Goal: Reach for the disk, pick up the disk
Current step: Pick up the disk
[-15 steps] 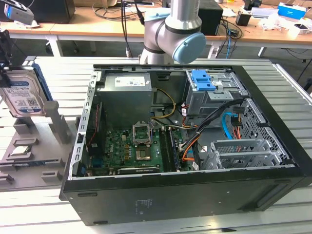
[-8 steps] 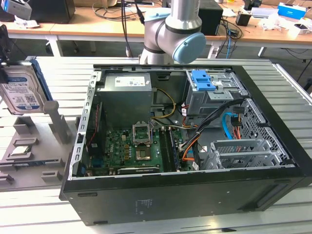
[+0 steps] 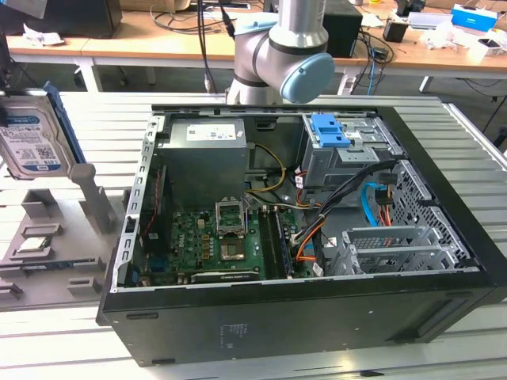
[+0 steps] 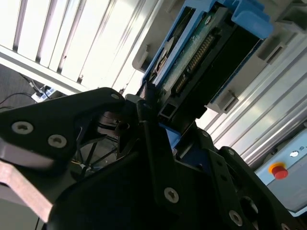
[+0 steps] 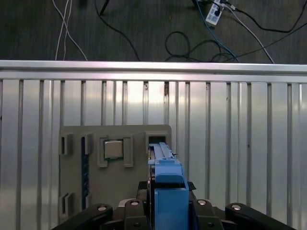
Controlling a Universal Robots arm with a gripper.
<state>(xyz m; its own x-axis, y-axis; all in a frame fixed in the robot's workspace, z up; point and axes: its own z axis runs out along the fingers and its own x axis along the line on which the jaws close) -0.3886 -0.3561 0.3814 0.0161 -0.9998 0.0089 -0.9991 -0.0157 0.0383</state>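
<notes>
gripper (image 5: 168, 205) clamped on disk (image 5: 169, 189) | disk flat silver-grey metal, blue plastic rails | ribbed metal table (image 5: 240, 143) beneath

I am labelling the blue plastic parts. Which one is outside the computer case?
The blue rails on the disk, by the grey holder at the exterior view's left. The blue bracket sits atop the drive cage inside the case.
</notes>
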